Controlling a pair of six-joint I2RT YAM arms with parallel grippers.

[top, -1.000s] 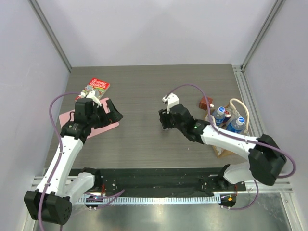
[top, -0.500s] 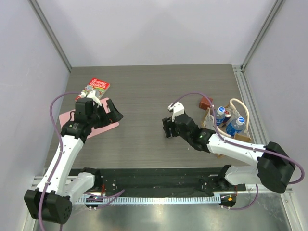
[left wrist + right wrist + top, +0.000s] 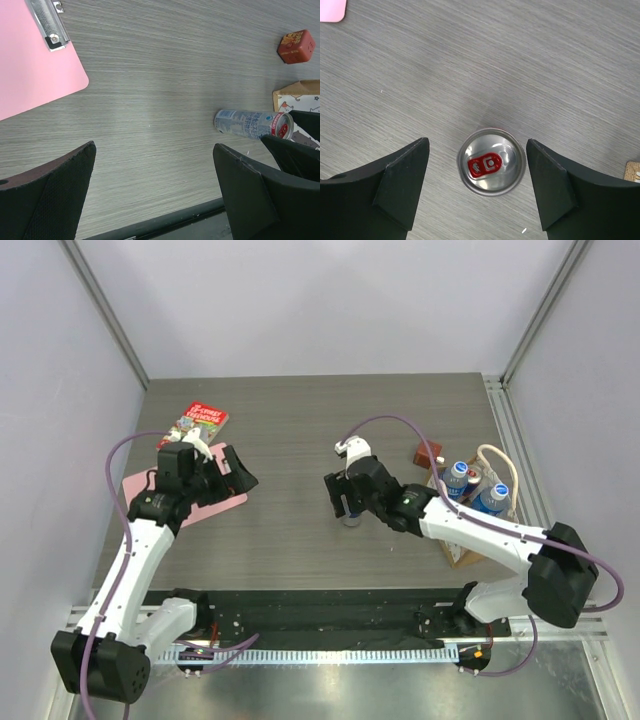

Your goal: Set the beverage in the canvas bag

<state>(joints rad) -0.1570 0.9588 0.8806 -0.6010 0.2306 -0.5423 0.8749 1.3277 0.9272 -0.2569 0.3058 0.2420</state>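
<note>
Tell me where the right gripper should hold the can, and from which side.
Grip the can by its round side wall, coming straight down from above. It stands upright with its red-tab top facing up, and the open right gripper hangs over it, one finger on either side.

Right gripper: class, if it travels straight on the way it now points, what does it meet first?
The upright beverage can, lid up, centred between the right gripper's open fingers. Depth is unclear, but nothing shows between them.

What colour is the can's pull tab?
Red tab on the silver can top; clearest in the right wrist view.
</note>
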